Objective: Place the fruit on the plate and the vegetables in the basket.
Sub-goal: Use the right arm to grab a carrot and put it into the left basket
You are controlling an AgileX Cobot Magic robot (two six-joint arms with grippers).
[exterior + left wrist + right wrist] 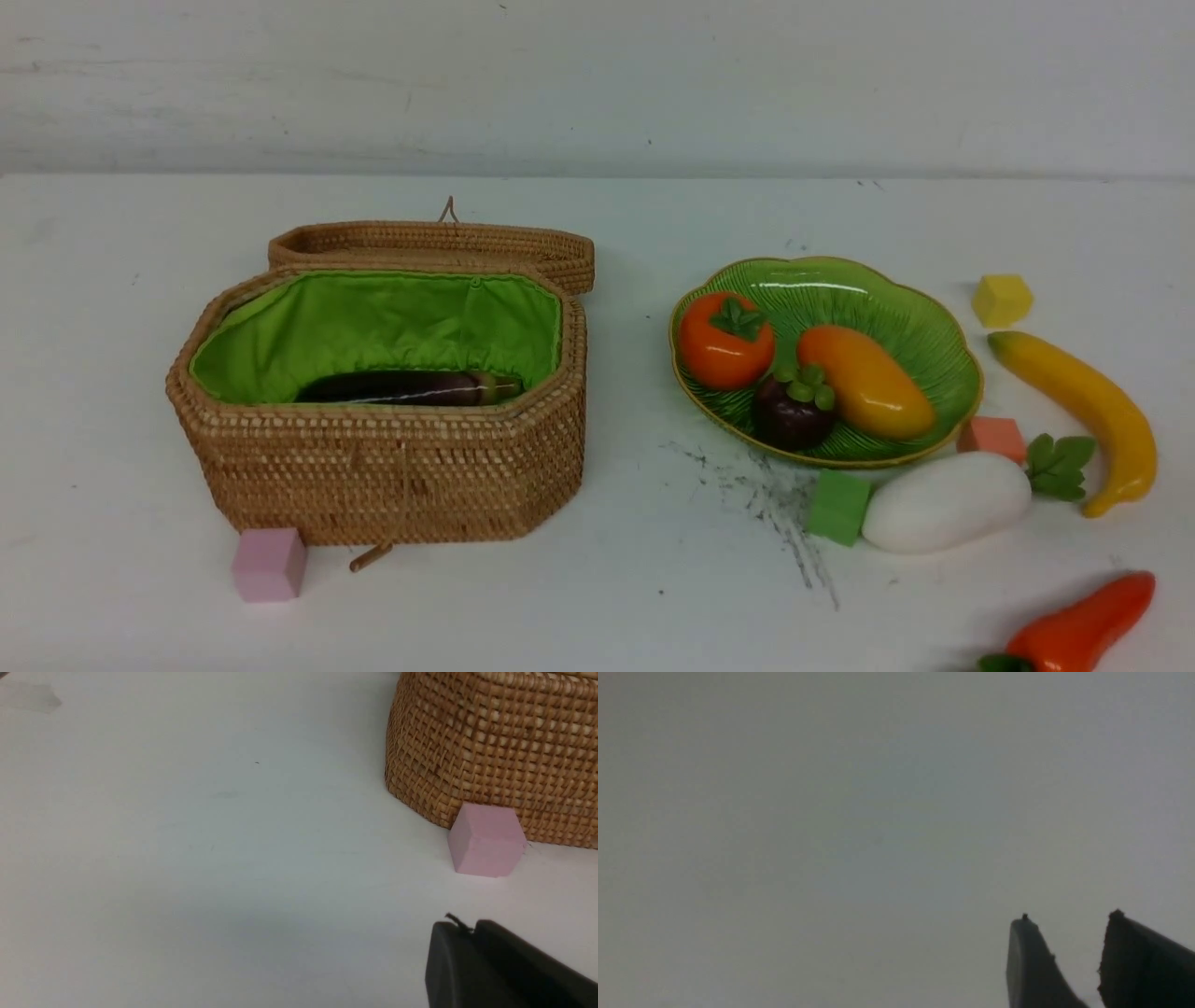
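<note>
White table [112,392] was occupied: pink cube [269,564] at the basket's [383,476] seven o'clock, eggplant [401,387] inside; persimmon [725,341], mangosteen [794,415], mango [866,381] on the plate [840,280]; banana [1083,411], radish [945,501], pepper [1083,627] around its four o'clock. Empty left pincer [469,928] was closed, right pincer [1070,915] parted, empty.

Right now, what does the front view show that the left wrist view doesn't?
Front only: the plate holding persimmon, mangosteen and mango; the eggplant inside the basket; banana, radish and pepper on the table. Left wrist only: the left gripper, shut and empty. Both: the basket's woven wall and the pink cube beside it.
</note>
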